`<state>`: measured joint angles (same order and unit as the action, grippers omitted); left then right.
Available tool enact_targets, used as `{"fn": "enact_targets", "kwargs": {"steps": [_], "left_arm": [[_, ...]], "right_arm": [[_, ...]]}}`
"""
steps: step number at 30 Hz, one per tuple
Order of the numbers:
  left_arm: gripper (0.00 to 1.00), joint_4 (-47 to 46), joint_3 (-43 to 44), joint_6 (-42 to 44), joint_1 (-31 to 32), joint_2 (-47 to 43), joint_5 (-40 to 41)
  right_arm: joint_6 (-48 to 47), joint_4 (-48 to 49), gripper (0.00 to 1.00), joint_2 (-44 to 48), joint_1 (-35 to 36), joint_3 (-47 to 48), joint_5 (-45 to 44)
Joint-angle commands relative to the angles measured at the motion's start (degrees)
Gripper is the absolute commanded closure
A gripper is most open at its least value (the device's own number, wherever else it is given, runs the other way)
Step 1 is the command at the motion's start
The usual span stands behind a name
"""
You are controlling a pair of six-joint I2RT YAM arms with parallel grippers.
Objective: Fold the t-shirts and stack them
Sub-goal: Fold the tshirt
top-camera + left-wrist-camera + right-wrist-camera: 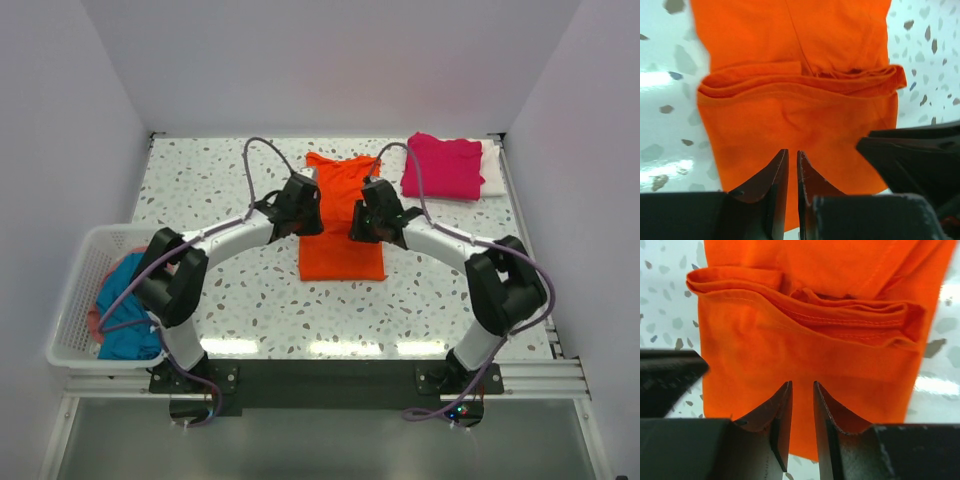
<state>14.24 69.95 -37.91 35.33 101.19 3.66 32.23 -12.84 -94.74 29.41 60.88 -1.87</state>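
Orange t-shirt point(342, 255) lies partly folded in the middle of the speckled counter point(250, 300). A white slatted basket point(75, 300) at the left edge holds the teal t-shirt point(125, 335). At the far right, the magenta t-shirt point(443, 165) sits folded, with the white t-shirt point(492, 170) showing at its right side. The left hand point(793, 155) and right hand point(802, 387) hover over the orange cloth, fingers slightly apart, gripping nothing.

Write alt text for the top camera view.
The left gripper and right gripper are poised side by side over a partly folded orange t-shirt at the centre. A folded magenta t-shirt overlaps a white t-shirt far right; a basket at left holds a teal t-shirt.
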Motion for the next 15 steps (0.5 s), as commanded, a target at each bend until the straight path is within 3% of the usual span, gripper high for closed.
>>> {"fn": "enact_targets", "kwargs": {"steps": [1,7,15], "left_arm": [[0.83,-1.93,0.97,0.03,1.67,3.21,-1.38],[0.83,-2.29,8.52,1.26,1.41,11.21,-2.43],[0.75,-1.41,13.54,1.26,-1.84,16.94,-1.20]], "right_arm": [[-2.34,0.28,0.73,-5.52,0.83,5.37,-0.15],[-4.02,-4.47,0.75,-13.80,-1.54,15.30,-1.65],[-3.58,-5.00,0.74,-17.49,-6.29,15.76,-0.24]]}}
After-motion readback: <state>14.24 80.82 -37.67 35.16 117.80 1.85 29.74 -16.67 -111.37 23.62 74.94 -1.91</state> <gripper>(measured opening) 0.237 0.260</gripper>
